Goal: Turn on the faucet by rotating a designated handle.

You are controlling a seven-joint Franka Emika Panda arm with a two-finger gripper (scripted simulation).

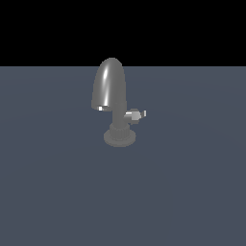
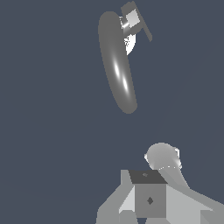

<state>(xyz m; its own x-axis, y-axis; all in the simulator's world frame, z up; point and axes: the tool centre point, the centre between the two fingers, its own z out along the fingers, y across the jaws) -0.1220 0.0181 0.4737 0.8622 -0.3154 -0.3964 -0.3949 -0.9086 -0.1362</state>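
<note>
Handle (image 1: 135,115) is the small silvery cross-shaped knob on a short stub, projecting sideways from the neck of the faucet (image 1: 111,91) toward the exterior view's right, so its long axis runs roughly level and crosswise in that view. It sits just below the lower edge of the tall domed spout and above the ribbed neck and round disc base, which rests on the dark grey table (image 1: 192,192) near the middle of the scene. Nothing touches the handle; no arm or gripper appears in the exterior view at all. In the wrist view the faucet (image 2: 117,61) is seen from above as a long glossy oval, with the handle (image 2: 133,19) showing as a pale block with a dark bar at the spout's far end, on the side away from the camera. The gripper (image 2: 148,205) shows only as grey blocky housing at the edge of that picture, well apart from the faucet; its fingertips are not visible, so whether the jaws stand open or closed cannot be told. Judgement: approach has not yet reached the work, and the coming move must carry the gripper past the full length of the spout and down beside the neck to meet the stub end-on or across its cross bar
</note>
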